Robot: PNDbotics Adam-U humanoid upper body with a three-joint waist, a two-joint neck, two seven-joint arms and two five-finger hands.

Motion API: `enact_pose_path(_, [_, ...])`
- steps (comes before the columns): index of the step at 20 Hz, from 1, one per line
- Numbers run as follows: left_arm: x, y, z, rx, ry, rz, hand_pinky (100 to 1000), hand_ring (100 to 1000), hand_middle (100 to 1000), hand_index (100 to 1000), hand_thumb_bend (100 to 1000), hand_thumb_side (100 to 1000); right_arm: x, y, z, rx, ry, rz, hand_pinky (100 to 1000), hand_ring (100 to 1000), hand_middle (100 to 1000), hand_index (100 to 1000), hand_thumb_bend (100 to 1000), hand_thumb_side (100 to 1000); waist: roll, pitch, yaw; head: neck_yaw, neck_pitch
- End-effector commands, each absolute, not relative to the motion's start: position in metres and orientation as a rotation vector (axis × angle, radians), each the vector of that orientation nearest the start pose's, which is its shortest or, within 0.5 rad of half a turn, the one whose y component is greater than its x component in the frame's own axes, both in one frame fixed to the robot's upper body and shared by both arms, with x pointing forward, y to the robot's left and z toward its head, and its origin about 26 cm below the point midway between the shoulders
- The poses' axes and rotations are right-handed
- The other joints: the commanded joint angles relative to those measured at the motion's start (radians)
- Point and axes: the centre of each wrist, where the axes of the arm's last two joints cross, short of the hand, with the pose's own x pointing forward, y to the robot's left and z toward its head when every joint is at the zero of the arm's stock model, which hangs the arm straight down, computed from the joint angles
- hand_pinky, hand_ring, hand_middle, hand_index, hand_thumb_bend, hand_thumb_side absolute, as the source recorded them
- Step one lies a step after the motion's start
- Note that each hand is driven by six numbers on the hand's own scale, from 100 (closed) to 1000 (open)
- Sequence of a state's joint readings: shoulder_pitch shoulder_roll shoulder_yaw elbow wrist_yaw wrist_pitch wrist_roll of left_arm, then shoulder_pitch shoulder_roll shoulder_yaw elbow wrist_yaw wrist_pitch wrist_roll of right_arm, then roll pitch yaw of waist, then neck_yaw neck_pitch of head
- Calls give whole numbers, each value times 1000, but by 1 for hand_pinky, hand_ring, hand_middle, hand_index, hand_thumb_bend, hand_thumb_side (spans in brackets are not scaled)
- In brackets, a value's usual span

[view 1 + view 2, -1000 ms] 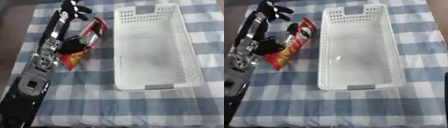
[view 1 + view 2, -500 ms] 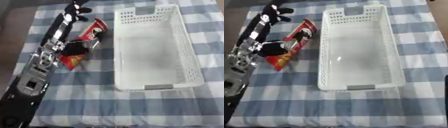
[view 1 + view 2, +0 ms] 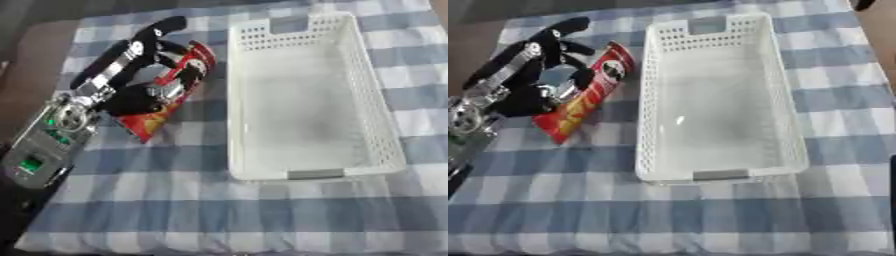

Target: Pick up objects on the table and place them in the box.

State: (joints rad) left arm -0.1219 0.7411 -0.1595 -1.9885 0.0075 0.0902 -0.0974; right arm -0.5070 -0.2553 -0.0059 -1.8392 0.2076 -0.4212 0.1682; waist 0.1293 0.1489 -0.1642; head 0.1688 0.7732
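Your left hand now sits over the red snack tube in the upper left of the frame. A second ago it was stretched further up, past the tube's top end; since then it has drawn back down and in, so that its dark fingers now overlap the tube's upper half. The fingers look open and spread at the tube's left side, though the pictures do not show whether they actually bear on it. I would judge the grasp as being formed rather than finished.

The tube lies flat on the checked tablecloth, slanted, its upper end just beside the left wall of the white basket and its lower end angling away toward the left edge. It has barely shifted, so it is not lifted yet. The basket stands in the centre and right of the frame and holds nothing.

That leaves the task at its opening: the only object seen on the cloth is this tube, and it needs lifting over the near wall. Your right hand cannot be made out in either view.
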Motion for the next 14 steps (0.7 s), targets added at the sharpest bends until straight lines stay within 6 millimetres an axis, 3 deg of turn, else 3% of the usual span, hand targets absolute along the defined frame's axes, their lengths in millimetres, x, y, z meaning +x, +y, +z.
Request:
enact_pose_path(1, [273,315,183,326,-1743,-978,733,836,1000,986,251,565,340,-235,228,257,3342,-976,368,583,685,848,100,794,-2,-18,2,10,-3])
enact_pose_path(14, [275,332,203,417,-1638,-1013,740,836,998,987,252,584,340,-236,227,250,3348,-975,369,584,687,848,100,791,-4,-24,1,12,-3])
